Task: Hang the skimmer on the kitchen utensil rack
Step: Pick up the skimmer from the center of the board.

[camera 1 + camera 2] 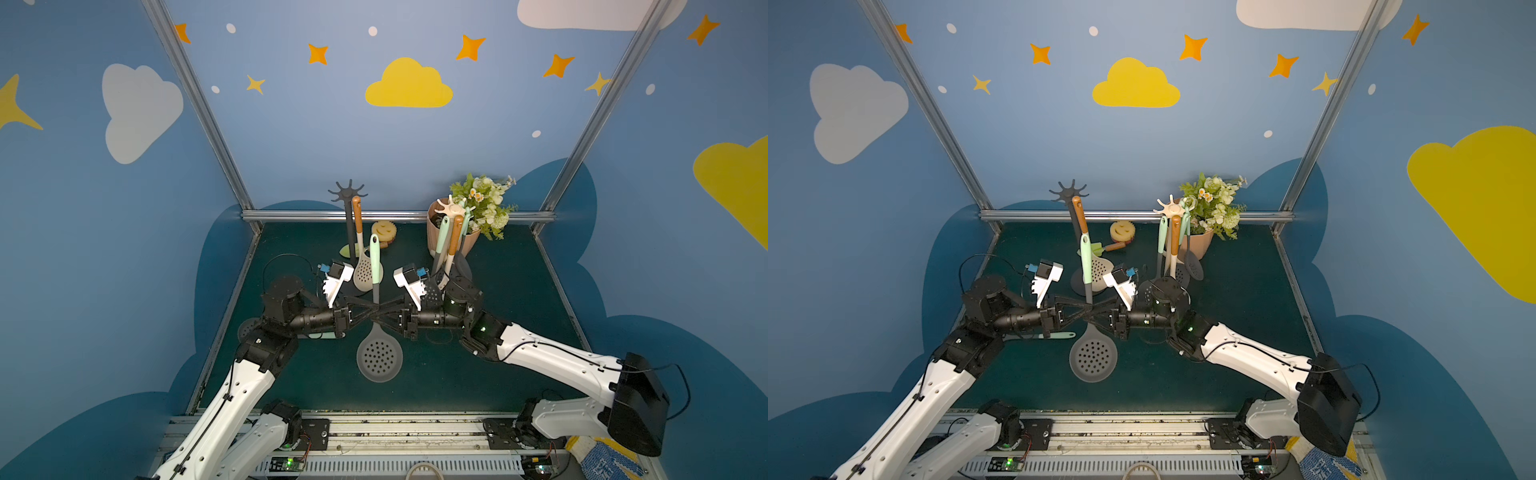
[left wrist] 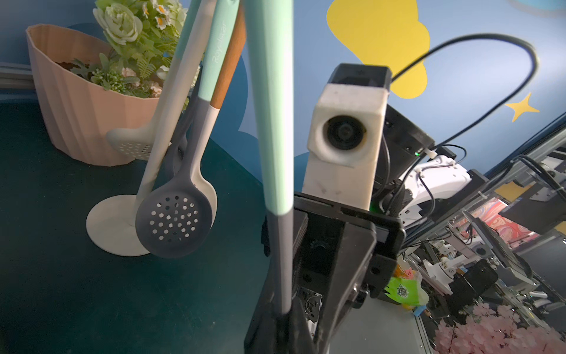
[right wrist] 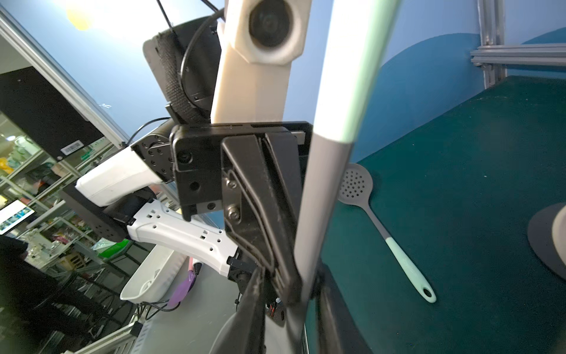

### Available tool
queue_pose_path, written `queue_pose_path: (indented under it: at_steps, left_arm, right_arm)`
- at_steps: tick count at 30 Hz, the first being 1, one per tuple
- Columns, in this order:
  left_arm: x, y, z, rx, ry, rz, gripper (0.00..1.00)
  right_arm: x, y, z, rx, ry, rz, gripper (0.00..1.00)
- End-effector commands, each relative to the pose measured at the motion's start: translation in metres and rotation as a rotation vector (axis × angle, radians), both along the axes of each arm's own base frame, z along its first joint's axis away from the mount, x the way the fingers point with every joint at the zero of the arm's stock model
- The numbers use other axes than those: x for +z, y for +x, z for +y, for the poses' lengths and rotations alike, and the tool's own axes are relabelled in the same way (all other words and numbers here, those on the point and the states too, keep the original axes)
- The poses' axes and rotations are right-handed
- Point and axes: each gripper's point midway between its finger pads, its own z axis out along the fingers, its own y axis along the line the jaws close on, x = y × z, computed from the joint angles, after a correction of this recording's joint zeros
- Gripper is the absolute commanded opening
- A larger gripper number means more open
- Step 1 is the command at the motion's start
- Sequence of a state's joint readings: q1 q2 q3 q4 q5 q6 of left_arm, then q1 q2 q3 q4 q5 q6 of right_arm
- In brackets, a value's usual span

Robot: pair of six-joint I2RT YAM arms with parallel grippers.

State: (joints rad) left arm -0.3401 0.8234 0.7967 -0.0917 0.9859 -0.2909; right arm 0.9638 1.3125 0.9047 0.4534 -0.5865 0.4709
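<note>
The skimmer (image 1: 379,357) has a grey perforated head, a grey shaft and a mint handle. It is held upright over the mat, head toward the front. Both grippers meet at its shaft from opposite sides. My left gripper (image 1: 373,312) is shut on the shaft (image 2: 280,269). My right gripper (image 1: 380,312) straddles the same shaft (image 3: 318,190), with its fingers on either side and a gap still showing on one side. A black utensil rack (image 1: 350,195) stands behind with a beige skimmer (image 1: 362,270) hanging from it. A cream rack (image 1: 451,206) at the back right carries several utensils.
A second mint-handled skimmer (image 3: 398,245) lies flat on the green mat under the left arm. A pink flower pot (image 1: 469,245) stands behind the cream rack, and a yellow smiley sponge (image 1: 383,230) sits by the back rail. Blue walls close in three sides.
</note>
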Motion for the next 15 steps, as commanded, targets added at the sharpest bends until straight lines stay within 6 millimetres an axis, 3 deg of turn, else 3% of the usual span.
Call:
queue_pose_path:
  at_steps: [1, 5, 11, 15]
  left_arm:
    - [0.012, 0.000, 0.002, 0.015, -0.019, -0.042, 0.04]
    - [0.013, 0.002, 0.003, 0.027, -0.022, -0.044, 0.04]
    - [0.016, 0.005, 0.003, 0.031, -0.034, -0.040, 0.04]
    - [0.016, 0.004, 0.002, 0.026, -0.035, -0.034, 0.04]
  right_arm:
    - [0.014, 0.001, 0.003, 0.003, 0.042, -0.025, 0.16]
    - [0.010, 0.000, 0.003, 0.007, 0.037, -0.024, 0.12]
    - [0.003, 0.000, 0.004, 0.010, 0.036, -0.013, 0.21]
    - [0.001, 0.000, 0.005, 0.016, 0.032, -0.013, 0.22]
